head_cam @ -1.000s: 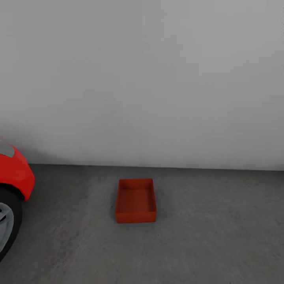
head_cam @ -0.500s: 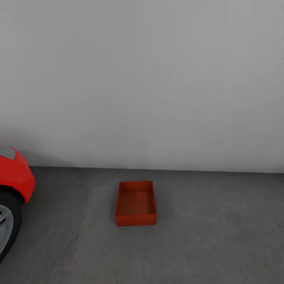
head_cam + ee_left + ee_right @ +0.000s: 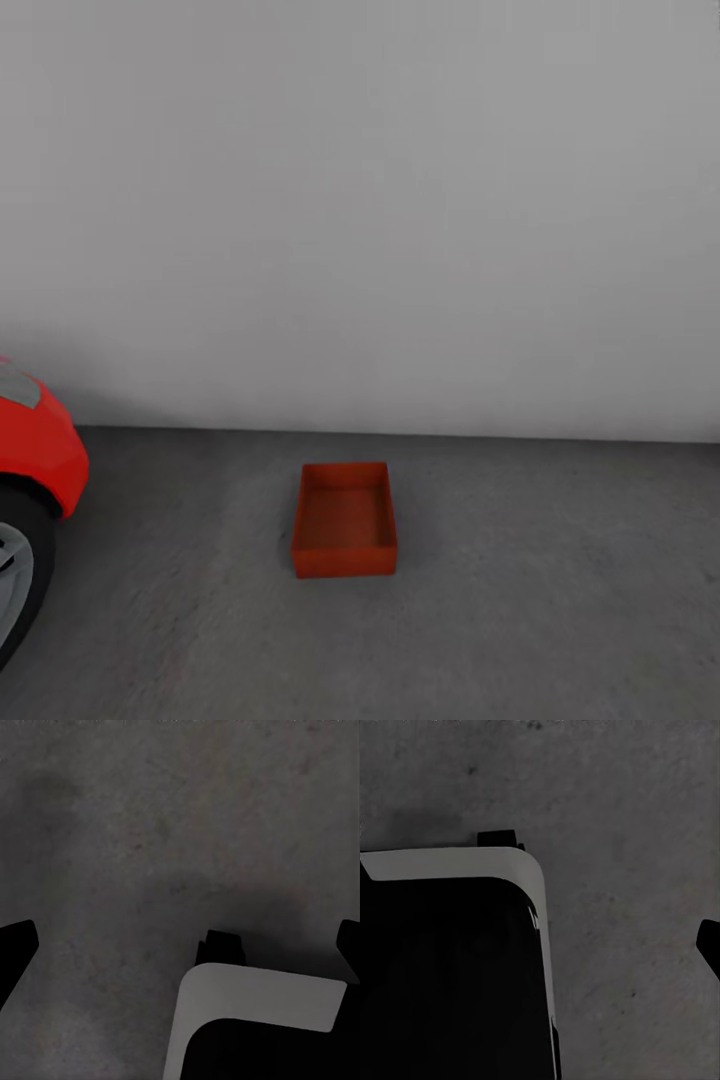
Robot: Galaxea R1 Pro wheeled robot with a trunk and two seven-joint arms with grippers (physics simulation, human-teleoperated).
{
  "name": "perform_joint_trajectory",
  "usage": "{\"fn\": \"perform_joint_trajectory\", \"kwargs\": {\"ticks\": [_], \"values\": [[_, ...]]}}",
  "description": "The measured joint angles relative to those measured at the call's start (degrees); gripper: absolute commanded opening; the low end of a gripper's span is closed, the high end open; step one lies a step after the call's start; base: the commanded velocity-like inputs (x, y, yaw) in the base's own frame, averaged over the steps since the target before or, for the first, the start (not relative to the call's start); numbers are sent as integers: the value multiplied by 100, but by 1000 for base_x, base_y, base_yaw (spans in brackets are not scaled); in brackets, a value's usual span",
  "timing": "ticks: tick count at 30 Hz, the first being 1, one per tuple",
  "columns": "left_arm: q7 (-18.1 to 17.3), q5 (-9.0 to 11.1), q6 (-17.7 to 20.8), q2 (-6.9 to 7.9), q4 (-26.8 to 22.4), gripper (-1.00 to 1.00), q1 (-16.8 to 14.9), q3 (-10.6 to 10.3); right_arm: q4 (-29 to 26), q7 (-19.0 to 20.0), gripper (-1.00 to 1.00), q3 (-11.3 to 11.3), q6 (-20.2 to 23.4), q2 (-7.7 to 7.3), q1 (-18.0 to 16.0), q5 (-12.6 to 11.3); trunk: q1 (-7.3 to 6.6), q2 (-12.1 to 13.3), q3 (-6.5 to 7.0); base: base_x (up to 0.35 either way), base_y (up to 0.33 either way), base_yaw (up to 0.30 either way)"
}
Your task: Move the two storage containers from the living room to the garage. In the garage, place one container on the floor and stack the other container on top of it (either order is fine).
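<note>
Orange-red, one storage container (image 3: 344, 520) already sits on the garage floor (image 3: 560, 600) ahead of me, far beyond both jaws; whether those are open I cannot tell. Second container remains, I judge.

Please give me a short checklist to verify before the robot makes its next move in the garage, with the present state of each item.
1. One orange bin rests upright on the concrete floor: ok.
2. Second bin stacked on top of it: not ok; the bin's inside is bare.
3. Space around the bin: ok; it stands apart from the grey wall and from the red car at the left.
4. Left end effector free to grasp: cannot tell; dark finger edges at the picture's sides, between them floor and a black shape with a pale rim.
5. Right end effector free: cannot tell; one dark tip only.
6. Where the second bin is: cannot tell.
</note>
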Motion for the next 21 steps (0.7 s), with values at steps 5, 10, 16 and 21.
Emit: {"fn": "perform_joint_trajectory", "kwargs": {"ticks": [5, 10, 16, 21], "values": [[0, 0, -1, 5, 0, 100, 0, 0, 0, 0, 100, 0, -4, -4, -3, -6, 0, 0, 26, 0, 0, 0], [0, 0, 0, 3, 3, 100, 0, 0, 0, 0, 100, 0, -5, -4, 0, -5, 0, 0, 64, 0, 0, 0], [0, 0, -2, -1, 2, 100, 0, 0, 0, 0, 100, 0, -5, -5, 0, -4, 0, 0, 116, 0, 0, 0], [0, 0, -2, 3, -1, 100, 0, 0, 0, 0, 100, 0, -5, -5, 0, -2, 0, 0, 160, 0, 0, 0]]}}
